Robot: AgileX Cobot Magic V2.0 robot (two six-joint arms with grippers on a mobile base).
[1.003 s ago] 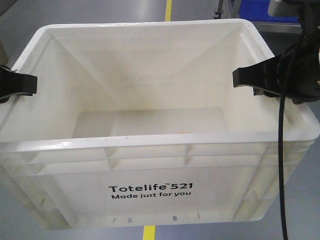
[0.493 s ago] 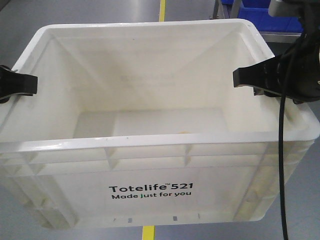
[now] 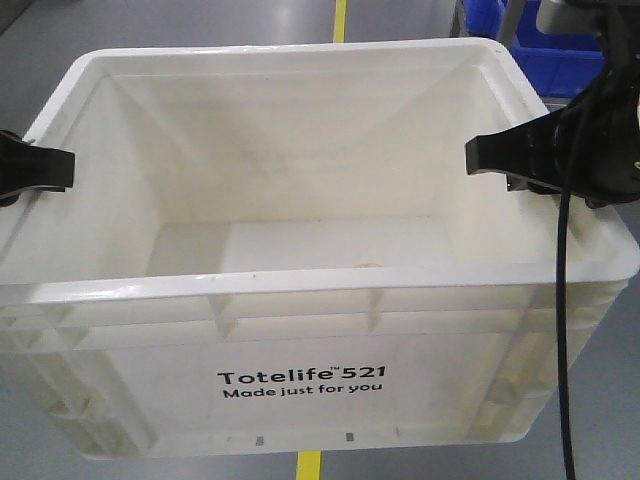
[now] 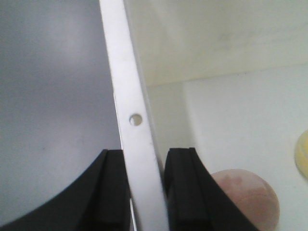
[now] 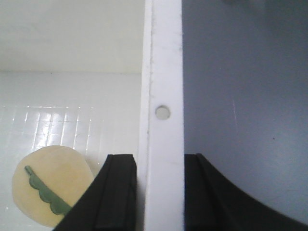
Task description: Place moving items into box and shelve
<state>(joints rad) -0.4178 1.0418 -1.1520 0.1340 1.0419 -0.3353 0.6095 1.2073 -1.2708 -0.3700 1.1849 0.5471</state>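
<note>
Clamping box [image 3: 300, 288] rim, left gripper [image 4: 146, 161], right gripper [image 5: 159, 163]

From the front, the box [image 3: 300, 287] wall hides nearly all its contents; wrist views crop a pinkish ball [image 4: 248, 195] and a green-striped yellow ball [image 5: 50, 183] (a yellow sliver [image 4: 303, 155] at one frame edge is unidentifiable).

Bright, even light from above; white box [image 3: 300, 288] rim glares, interior nearly washed out. Wrist views soft, close black fingers [image 4: 108, 192] blurred. Floor [image 3: 200, 25] duller grey.
</note>
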